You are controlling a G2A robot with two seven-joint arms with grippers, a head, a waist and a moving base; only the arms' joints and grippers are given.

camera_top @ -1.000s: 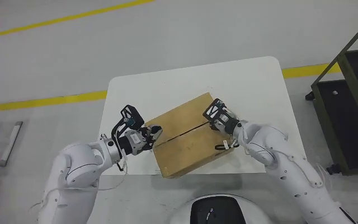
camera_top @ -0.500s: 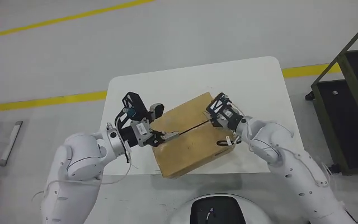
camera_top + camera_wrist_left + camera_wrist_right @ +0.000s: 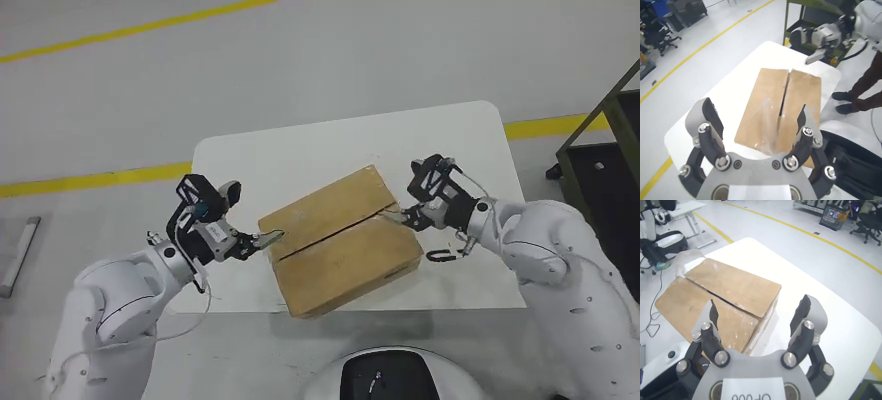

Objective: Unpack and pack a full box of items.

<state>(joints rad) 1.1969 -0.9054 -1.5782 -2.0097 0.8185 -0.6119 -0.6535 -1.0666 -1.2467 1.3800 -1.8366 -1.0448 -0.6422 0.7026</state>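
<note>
Drawn back off the seam (image 3: 331, 232), the left pincer (image 3: 258, 243) and right pincer (image 3: 405, 217) now gape wide and empty, just beside opposite ends of the one cardboard box (image 3: 340, 262). Brown, flat and rectangular, it lies on the white round-cornered counter (image 3: 300, 160), its two flaps (image 3: 320, 208) closed under glossy clear tape (image 3: 738, 330)

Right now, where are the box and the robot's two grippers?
box (image 3: 345, 265), top view, on its flap nearer the robot.
left gripper (image 3: 755, 106), left wrist view, midway between its open fingertips.
right gripper (image 3: 759, 301), right wrist view, midway between its open fingertips.
</note>
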